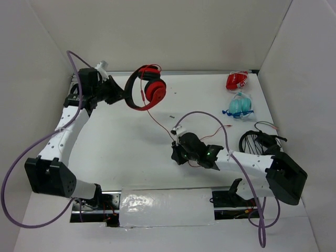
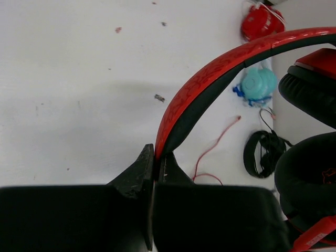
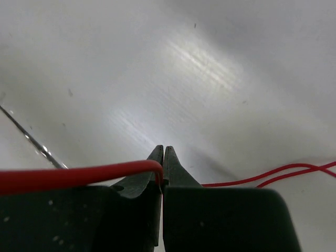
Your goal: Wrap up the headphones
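The headphones (image 1: 149,89) hang toward the far left of the surface (image 1: 131,152), apparently lifted off it, with the left gripper (image 1: 123,95) clamped on the red headband (image 2: 210,79). The right gripper (image 1: 176,152), nearer the middle, is pinched together on the thin red cable (image 1: 159,119), which runs in a loose line from the cups down to it. The step in hand looks like the winding itself. The left arm should hold the band steady as a spool while the right carries the cable around the band or cups in even turns. Tension should be light, so the loops sit snug without straining the cable where it leaves the cup. Only the overhead view shows the whole run of cable and how the two arms are spaced. The left wrist view confirms that the band sits between closed fingers, with the black ear pads (image 2: 310,94) close beside. The right wrist view shows what the overhead view hides: the cable crosses the fingertips, and its loose tail lies doubled on the surface beyond.
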Controlling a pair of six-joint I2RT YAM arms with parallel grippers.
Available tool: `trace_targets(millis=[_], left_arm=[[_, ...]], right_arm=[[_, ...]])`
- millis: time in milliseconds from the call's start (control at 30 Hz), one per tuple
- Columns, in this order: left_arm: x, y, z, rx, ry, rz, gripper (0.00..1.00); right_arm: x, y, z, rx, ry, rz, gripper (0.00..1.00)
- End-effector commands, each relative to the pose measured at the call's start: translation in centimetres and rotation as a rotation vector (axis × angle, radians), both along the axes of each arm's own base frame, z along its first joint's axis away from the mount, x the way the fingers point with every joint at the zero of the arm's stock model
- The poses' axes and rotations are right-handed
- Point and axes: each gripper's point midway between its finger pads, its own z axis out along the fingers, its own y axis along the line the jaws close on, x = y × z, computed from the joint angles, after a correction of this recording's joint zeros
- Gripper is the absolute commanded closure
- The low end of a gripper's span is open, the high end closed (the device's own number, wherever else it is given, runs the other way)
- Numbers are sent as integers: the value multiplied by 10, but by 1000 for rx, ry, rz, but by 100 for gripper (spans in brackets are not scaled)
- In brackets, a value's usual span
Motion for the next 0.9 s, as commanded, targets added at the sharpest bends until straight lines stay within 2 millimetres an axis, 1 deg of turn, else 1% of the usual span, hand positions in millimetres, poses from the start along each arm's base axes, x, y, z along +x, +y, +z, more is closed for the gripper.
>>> trace_targets(millis=[0, 33, 67, 100, 167, 200, 267, 300, 333, 367, 433, 467, 533, 633, 667, 733, 767, 800, 833, 867], left_arm=[[-25, -28, 68, -73, -260, -197, 100], [-32, -30, 69, -83, -262, -216, 100], [-35, -31, 69, -94, -258, -224, 100], [-40, -32, 76, -109, -282, -251, 100], [-44, -31, 80, -136, -281, -253, 100], [-44, -28, 84, -144, -285, -245, 100], [-47, -27, 94, -161, -297, -254, 100], [-46, -23, 97, -168, -297, -245, 100], [-48, -22, 105, -177, -308, -253, 100], [-47, -17, 110, -182, -315, -241, 100], [-51, -16, 119, -204, -325, -257, 100], [-50, -8, 123, -208, -332, -248, 100], [-57, -6, 135, -218, -357, -280, 100], [-65, -2, 143, -224, -378, -309, 100], [-68, -1, 144, -224, -381, -318, 100], [-76, -3, 142, -223, -402, -352, 100], [-79, -4, 142, -218, -423, -374, 100], [-91, -11, 144, -228, -439, -443, 100], [-94, -14, 139, -217, -464, -494, 100], [-101, -21, 137, -212, -486, -552, 100]], right_arm=[[26, 18, 51, 191, -103, -5, 100], [32, 16, 54, 195, -109, -8, 100], [34, 15, 55, 187, -118, 9, 100], [34, 17, 54, 185, -107, 24, 100], [38, 15, 46, 176, -84, 32, 100], [34, 15, 32, 164, -42, 48, 100], [32, 14, 19, 166, 6, 42, 100], [27, 12, 3, 156, 69, 29, 100], [26, 12, -5, 155, 98, 26, 100], [26, 7, -21, 131, 147, 10, 100], [24, 6, -33, 128, 206, -11, 100], [28, 2, -43, 114, 244, -35, 100], [27, 2, -52, 120, 295, -41, 100], [39, 1, -52, 131, 315, -66, 100], [45, -3, -52, 133, 318, -81, 100], [54, -3, -46, 157, 314, -85, 100], [55, -4, -46, 149, 319, -79, 100], [65, 0, -37, 159, 299, -78, 100], [72, -2, -33, 160, 297, -86, 100], [82, 1, -24, 157, 279, -75, 100]])
